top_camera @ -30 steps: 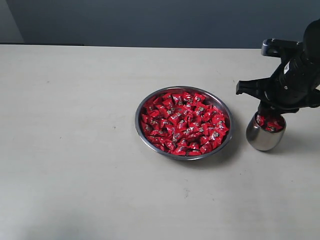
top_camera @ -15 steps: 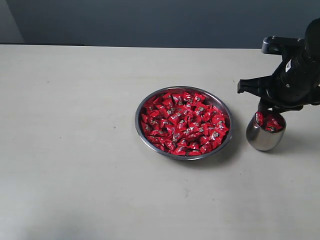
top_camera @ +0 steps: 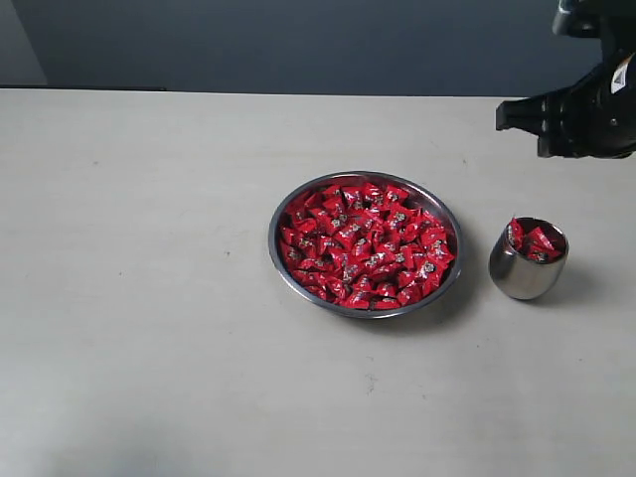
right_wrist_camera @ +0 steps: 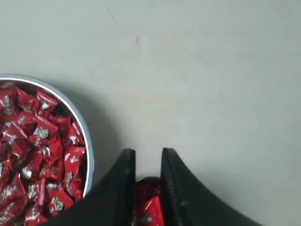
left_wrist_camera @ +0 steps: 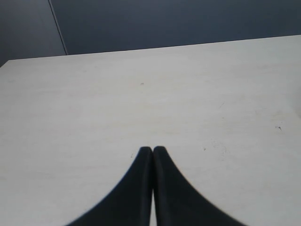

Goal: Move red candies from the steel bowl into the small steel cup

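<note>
Two dark fingers of the left end effector are pressed together tip to tip, with nothing gripped between them. It is held over a bare stretch of the pale beige desk. Because it is not caught in the exterior view, its place relative to the bowl cannot be told.

Near the middle of the desk, a wide, shallow round bowl of shiny silver steel is set flat. It is filled from rim to rim with many small bright red wrapped candies, each marked with tiny white-silver specks and packed in a dense layer.

Just to the right of the bowl, near its rim but not touching it, a small rounded barrel-shaped cup of polished steel is stood on its base. A heap of the same red candies is seen inside the cup, reaching up to its mouth. One wrapper is raised above the rim on the side toward the bowl.

Further to the right of the bowl and beyond the cup, the right end effector is held well above the desk on its black arm. Its fingers are set apart by a narrow gap and nothing is clamped between them. Through that gap the cup's candies are seen below, and the bowl's rim is seen to one side.
</note>
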